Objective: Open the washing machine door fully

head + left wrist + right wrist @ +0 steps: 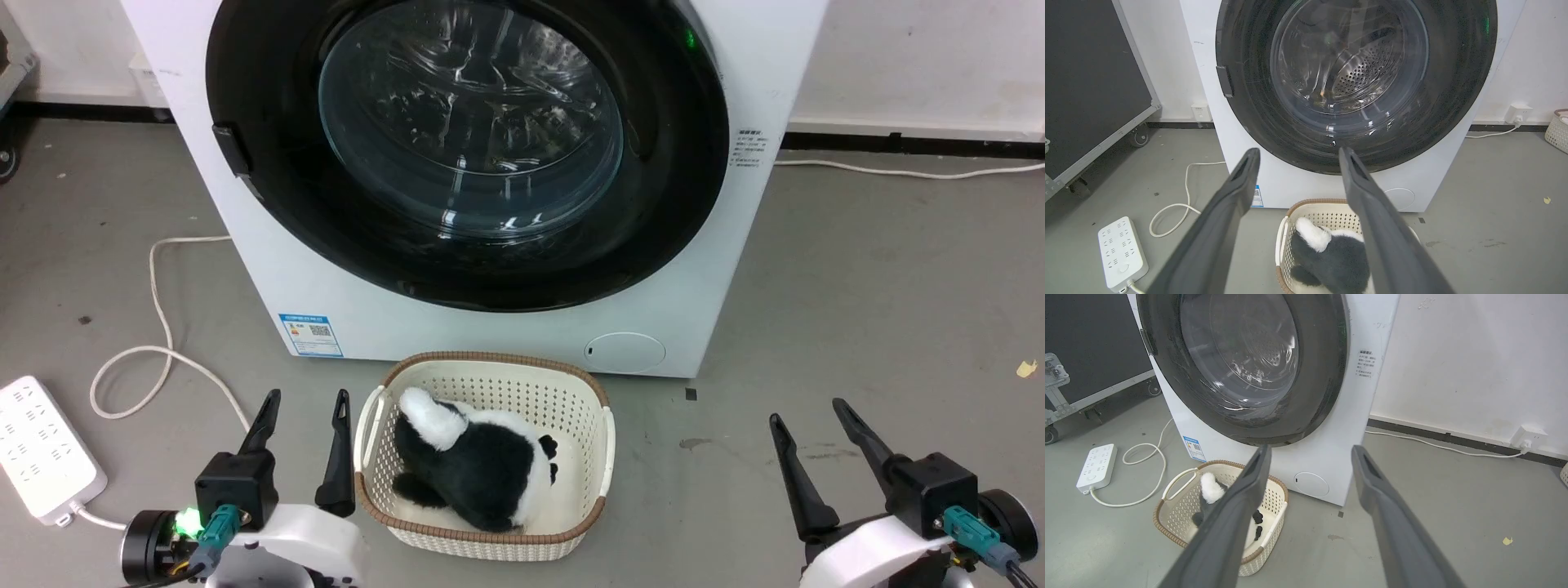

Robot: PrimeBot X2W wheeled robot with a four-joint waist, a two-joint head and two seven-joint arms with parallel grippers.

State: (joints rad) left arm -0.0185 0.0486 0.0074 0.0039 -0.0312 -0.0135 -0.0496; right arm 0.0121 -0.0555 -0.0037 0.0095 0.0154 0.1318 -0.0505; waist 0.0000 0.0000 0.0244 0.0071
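Now, door: we see the washing machine door (465, 155) closed flat against the front of the white machine (522, 335), straight ahead of us.
Left gripper (308, 396): our fingers spread apart, holding nothing, just beside the basket (498, 358).
Right gripper (807, 410): fingers likewise spread, empty, over the floor (857, 286), well apart from the door.
Basket: a black-and-white plush toy (482, 465) lies inside.

A bare test room or lab rather than a home: a washing machine (490, 335) stands free on a grey concrete floor (882, 327) ahead of the left gripper (308, 396), a power strip (37, 445) and loose cable (152, 265) lie to that gripper's left, and a wheeled equipment case (1090, 81) stands farther left by scuffed white walls (1453, 355).
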